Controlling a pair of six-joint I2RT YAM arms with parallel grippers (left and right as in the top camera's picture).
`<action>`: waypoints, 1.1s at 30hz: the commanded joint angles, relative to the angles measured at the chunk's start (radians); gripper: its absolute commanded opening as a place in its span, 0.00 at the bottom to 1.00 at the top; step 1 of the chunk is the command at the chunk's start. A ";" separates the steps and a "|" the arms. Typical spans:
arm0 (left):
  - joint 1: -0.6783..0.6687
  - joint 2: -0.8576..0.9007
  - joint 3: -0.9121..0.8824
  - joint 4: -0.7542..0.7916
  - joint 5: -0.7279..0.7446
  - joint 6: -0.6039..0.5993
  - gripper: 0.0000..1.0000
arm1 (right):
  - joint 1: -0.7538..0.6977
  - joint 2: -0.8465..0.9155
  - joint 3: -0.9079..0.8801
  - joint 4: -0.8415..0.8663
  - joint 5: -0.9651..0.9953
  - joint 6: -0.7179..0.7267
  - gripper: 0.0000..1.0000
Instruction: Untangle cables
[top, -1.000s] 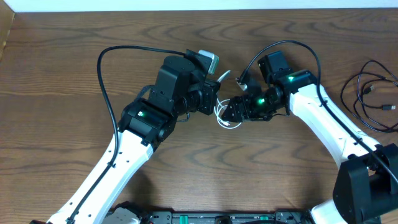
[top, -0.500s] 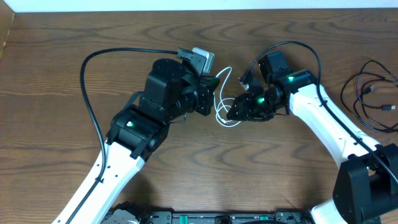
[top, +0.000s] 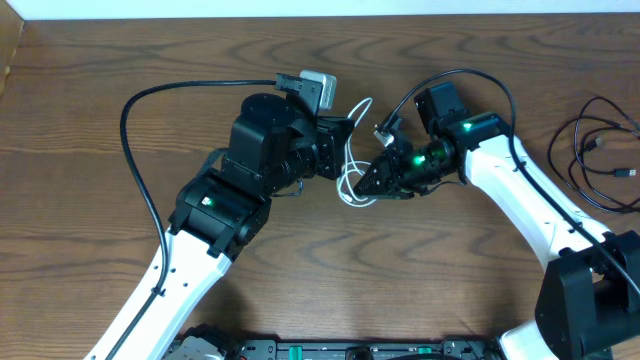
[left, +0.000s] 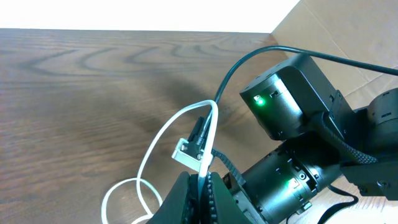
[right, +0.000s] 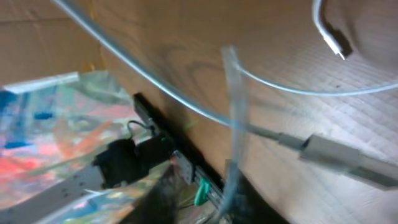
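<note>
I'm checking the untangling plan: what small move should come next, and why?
Probably close the right gripper firmly on the white cable at its low loop. The left gripper pinches the cable higher up, the right one's tips sit at the loop, and its grip looks unclear.

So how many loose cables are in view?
2: white cable between left end effector and right end effector; black cable at the far right. Others may be hidden.

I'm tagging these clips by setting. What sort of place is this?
Likely a robotics lab bench: left arm and right arm at a wood-grain table, cardboard beside its edge, a white cable and a black cable as the work items.
</note>
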 joint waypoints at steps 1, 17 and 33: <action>0.004 -0.011 0.021 -0.008 -0.007 -0.014 0.07 | 0.010 0.002 -0.005 -0.001 -0.047 0.002 0.09; 0.004 -0.011 0.021 -0.381 -0.262 -0.013 0.47 | 0.013 0.001 -0.003 -0.074 0.998 0.013 0.01; 0.004 0.009 0.020 -0.509 -0.265 -0.013 0.48 | -0.130 -0.114 0.397 -0.042 1.541 -0.041 0.01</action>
